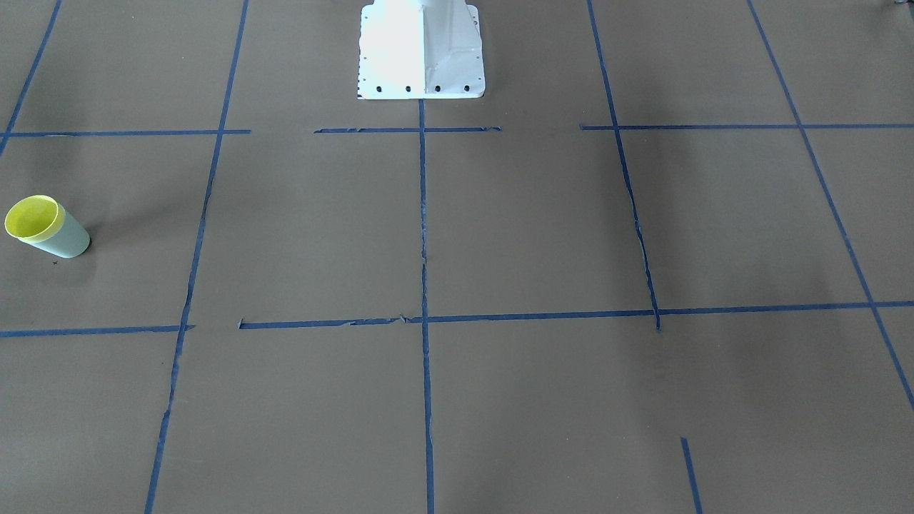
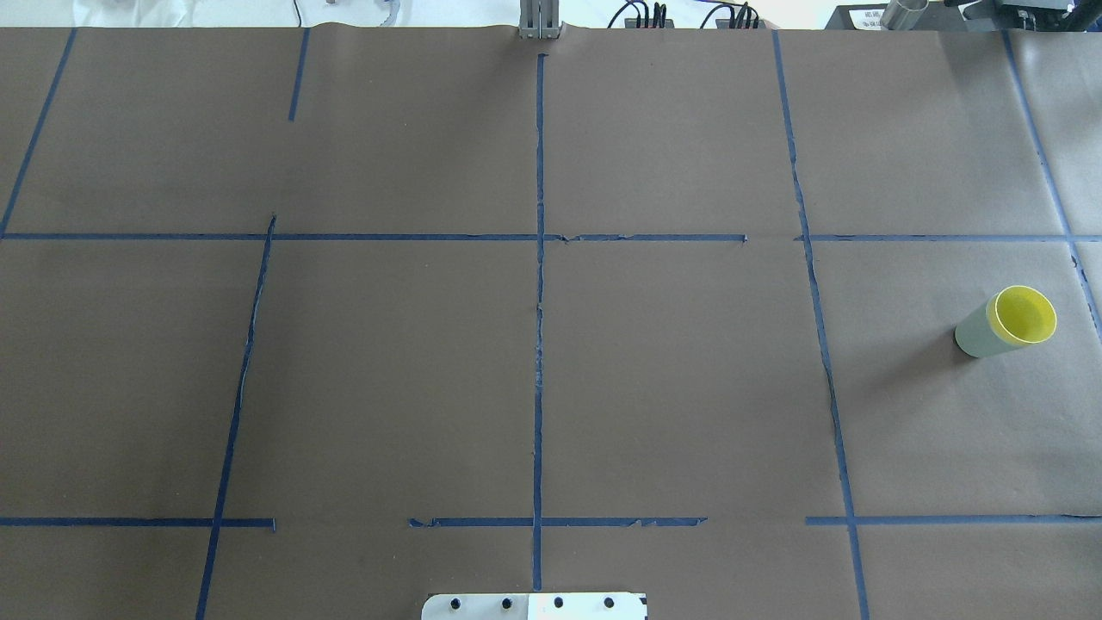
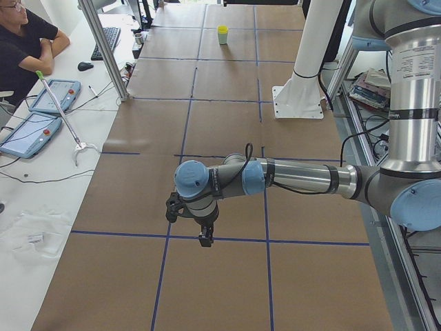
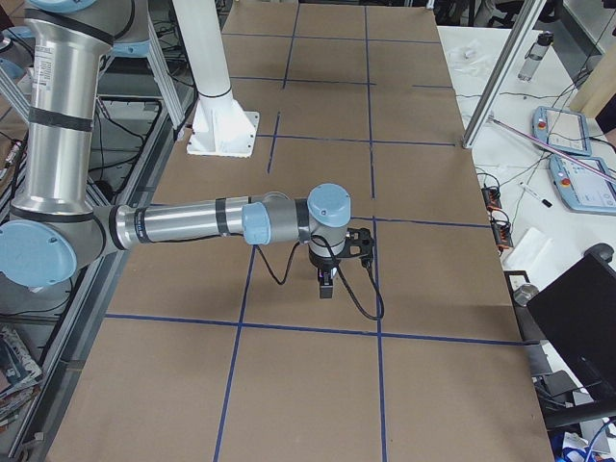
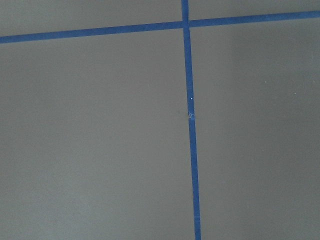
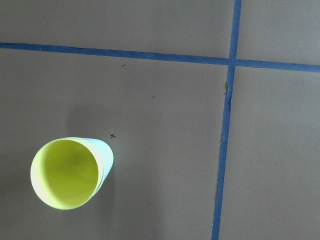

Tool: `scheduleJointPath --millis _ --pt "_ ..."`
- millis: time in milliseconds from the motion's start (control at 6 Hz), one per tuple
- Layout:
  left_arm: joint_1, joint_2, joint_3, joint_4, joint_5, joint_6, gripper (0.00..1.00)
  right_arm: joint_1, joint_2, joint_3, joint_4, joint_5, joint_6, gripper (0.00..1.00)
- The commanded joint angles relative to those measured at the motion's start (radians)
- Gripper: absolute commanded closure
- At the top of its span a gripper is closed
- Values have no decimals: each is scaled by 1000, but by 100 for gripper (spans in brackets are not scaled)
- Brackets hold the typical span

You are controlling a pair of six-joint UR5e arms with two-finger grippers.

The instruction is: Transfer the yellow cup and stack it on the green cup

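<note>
The yellow cup (image 1: 32,216) sits nested inside the green cup (image 1: 68,239). The pair stands upright on the brown table near the edge on my right side. In the overhead view the yellow cup (image 2: 1023,314) fills the mouth of the green cup (image 2: 973,331). The right wrist view looks down into the yellow cup (image 6: 65,172), with a sliver of the green cup (image 6: 106,155) beside it. My left gripper (image 3: 205,240) hangs over the table far from the cups. My right gripper (image 4: 327,287) hovers above the table. I cannot tell whether either is open or shut.
Blue tape lines (image 2: 539,301) divide the brown table cover into squares. The white arm base (image 1: 421,50) stands at the table's robot side. A person (image 3: 24,41), tablets (image 3: 31,131) and a grabber stick lie on the side bench.
</note>
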Motion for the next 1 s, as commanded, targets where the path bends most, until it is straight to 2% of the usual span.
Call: scheduleJointPath --millis 0,167,833 --pt "1 0 1 -40 -3 -17 0 -1 2 1 2 2 11 0" --pt "1 -1 -10 -65 -1 -76 0 -1 2 -1 2 -7 9 0" --pt "7 -12 -13 -100 -4 -75 0 -1 -9 -1 5 -6 8 0"
